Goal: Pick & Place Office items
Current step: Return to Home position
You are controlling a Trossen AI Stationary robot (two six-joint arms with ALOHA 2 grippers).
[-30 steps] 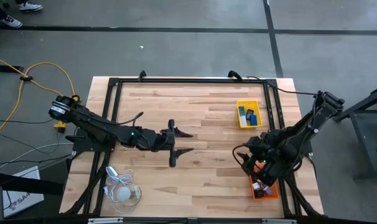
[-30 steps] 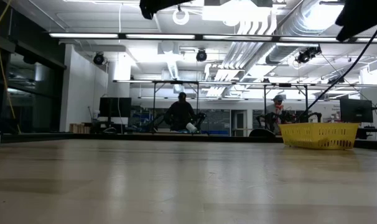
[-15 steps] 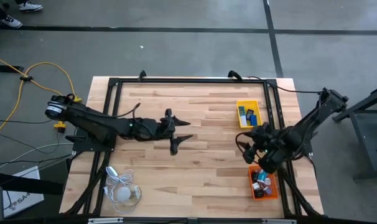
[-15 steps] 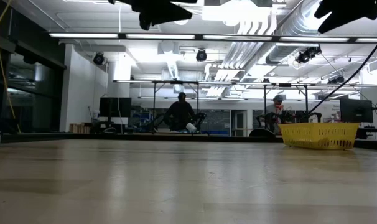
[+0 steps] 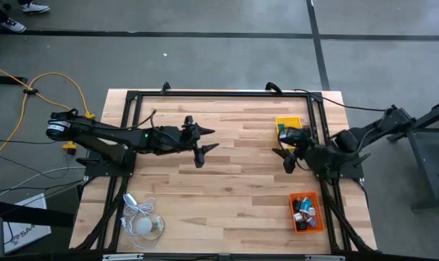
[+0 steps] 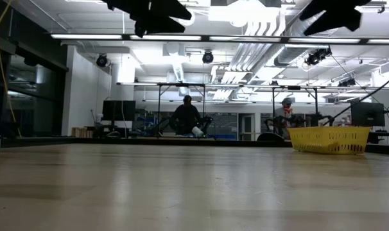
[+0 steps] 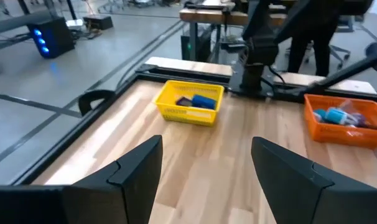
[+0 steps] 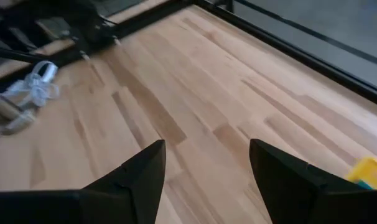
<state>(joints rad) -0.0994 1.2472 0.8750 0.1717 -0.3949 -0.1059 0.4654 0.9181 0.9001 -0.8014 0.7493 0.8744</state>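
— State of each tool?
— The left tool [image 5: 207, 140] hangs above the middle of the surface [image 5: 234, 188], fingers spread. The right tool [image 5: 283, 157] hangs at the yellow tray's [image 5: 288, 120] edge, fingers likewise spread.
— Location of the office items [image 5: 304, 208]?
— Most lie in the orange tray [image 5: 294, 217]; a few blue ones in the yellow tray.

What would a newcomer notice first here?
Two bright trays at the right of the table: the orange tray holds a heap of small colourful office items, the yellow tray a few blue and dark ones. The left gripper and right gripper hover above the wood, fingers open.
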